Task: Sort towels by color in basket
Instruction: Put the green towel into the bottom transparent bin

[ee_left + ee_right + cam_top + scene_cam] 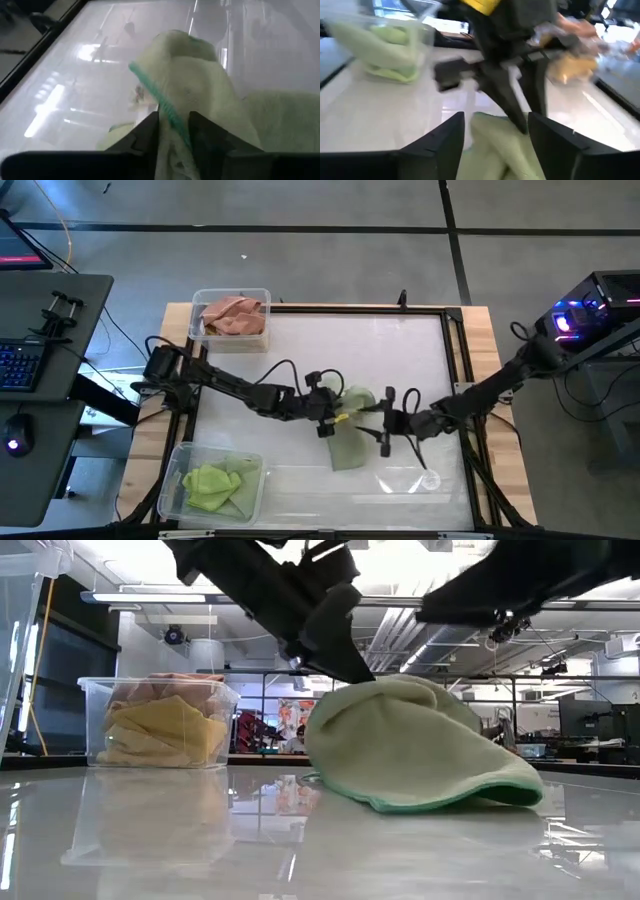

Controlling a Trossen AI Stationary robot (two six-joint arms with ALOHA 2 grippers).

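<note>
1. Pale green towel (350, 442), high view: it lies at the table's (400, 360) centre, toward 6 o'clock. The left gripper (330, 415) meets its edge from 9 o'clock, the right gripper (388, 420) from 3 o'clock. One bin (232, 315) at 11 o'clock holds salmon and peach towels (234, 314); another bin (212, 480) at 7 o'clock holds lime green towels (212, 483).
2. Low view: the towel (420, 745) forms a mound on the tabletop, with the left gripper (345, 665) at its peak.
3. Left wrist view: the left fingers (145, 136) are parting around a raised fold of the towel (190, 95).
4. Right wrist view: the right fingers (445, 137) stand apart, with the towel (505, 147) between them and unclamped.
</note>
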